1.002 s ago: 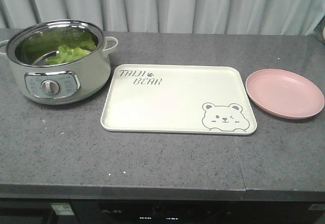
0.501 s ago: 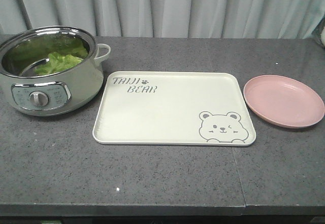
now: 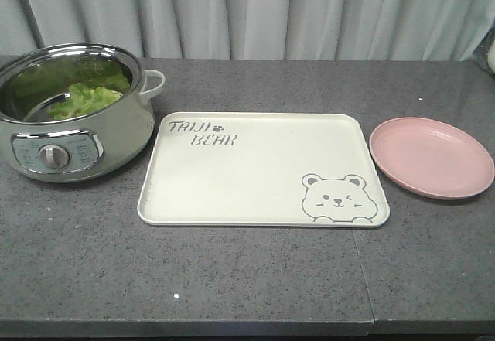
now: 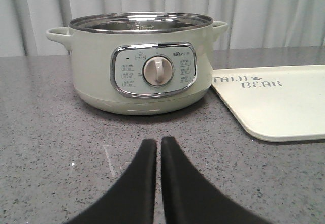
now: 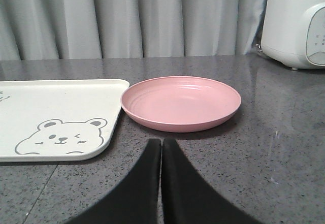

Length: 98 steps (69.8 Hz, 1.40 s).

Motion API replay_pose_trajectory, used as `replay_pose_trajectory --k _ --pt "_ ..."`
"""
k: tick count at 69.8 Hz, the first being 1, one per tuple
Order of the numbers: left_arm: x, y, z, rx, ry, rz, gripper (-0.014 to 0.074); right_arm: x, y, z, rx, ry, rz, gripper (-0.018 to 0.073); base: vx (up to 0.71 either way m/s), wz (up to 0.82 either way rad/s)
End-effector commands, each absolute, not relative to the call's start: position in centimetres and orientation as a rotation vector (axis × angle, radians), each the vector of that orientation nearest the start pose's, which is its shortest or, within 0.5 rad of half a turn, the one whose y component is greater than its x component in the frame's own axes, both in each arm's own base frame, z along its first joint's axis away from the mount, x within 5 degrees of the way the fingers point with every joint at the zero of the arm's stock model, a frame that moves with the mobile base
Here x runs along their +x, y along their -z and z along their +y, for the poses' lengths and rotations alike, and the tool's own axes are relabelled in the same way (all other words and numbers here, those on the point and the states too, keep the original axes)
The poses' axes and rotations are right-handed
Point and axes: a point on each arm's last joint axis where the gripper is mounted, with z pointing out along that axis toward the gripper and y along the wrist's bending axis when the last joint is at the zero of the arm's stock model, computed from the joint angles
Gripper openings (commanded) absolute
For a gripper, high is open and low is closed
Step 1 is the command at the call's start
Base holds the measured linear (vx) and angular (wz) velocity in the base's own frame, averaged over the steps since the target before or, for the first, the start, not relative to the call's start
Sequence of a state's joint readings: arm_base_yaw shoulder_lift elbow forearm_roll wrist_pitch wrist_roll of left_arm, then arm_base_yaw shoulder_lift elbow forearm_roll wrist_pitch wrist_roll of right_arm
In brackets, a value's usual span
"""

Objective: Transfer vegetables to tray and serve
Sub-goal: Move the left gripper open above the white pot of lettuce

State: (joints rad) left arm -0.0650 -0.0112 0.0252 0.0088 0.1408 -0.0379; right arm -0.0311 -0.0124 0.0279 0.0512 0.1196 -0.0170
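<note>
Green lettuce (image 3: 83, 98) sits in the cooker pot (image 3: 116, 136), tray (image 3: 255, 163) bare, so we judge nothing transferred yet, all left to do; left gripper (image 4: 158, 142) and right gripper (image 5: 161, 142) both pressed together, holding nothing, low over the counter (image 3: 232, 271).

A: Over on the left, a pale green electric pot (image 3: 73, 117) sits open-topped on the grey speckled counter (image 3: 255, 279), steel rim shining.
B: Its round dial (image 4: 159, 72) faces the near edge, with small printed buttons on either side.
A: Swing right and there's a round pink plate (image 3: 431, 157), flat on the counter.
B: Beyond it, in the far right corner, stands a white appliance (image 5: 297, 26). A pleated grey curtain (image 3: 255, 12) hangs across the back.
</note>
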Motion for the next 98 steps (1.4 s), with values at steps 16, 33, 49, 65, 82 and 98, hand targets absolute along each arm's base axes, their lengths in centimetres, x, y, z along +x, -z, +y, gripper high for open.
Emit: replay_pose_trajectory --k 16,33,49,65,82,98 --pt "5.66 -19.07 -0.37 0.015 0.088 1.577 -0.0006 5.69 -19.53 -0.17 0.042 0.006 1.555 -0.0006 0.00 0.00" --pt "5.66 -19.07 -0.37 0.015 0.088 1.577 -0.0006 5.69 -19.53 -0.17 0.042 0.006 1.555 -0.0006 0.00 0.00" --pt "5.66 -19.07 -0.37 0.015 0.088 1.577 -0.0006 5.69 -19.53 -0.17 0.042 0.006 1.555 -0.0006 0.00 0.00" --pt "5.66 -19.07 -0.37 0.015 0.088 1.577 -0.0006 5.69 -19.53 -0.17 0.042 0.006 1.555 -0.0006 0.00 0.00" --pt "5.66 -19.07 -0.37 0.015 0.088 1.577 -0.0006 5.69 -19.53 -0.17 0.042 0.006 1.555 -0.0006 0.00 0.00" --pt "5.66 -19.07 -0.37 0.015 0.088 1.577 -0.0006 5.69 -19.53 -0.17 0.041 0.007 1.554 -0.0006 0.00 0.00"
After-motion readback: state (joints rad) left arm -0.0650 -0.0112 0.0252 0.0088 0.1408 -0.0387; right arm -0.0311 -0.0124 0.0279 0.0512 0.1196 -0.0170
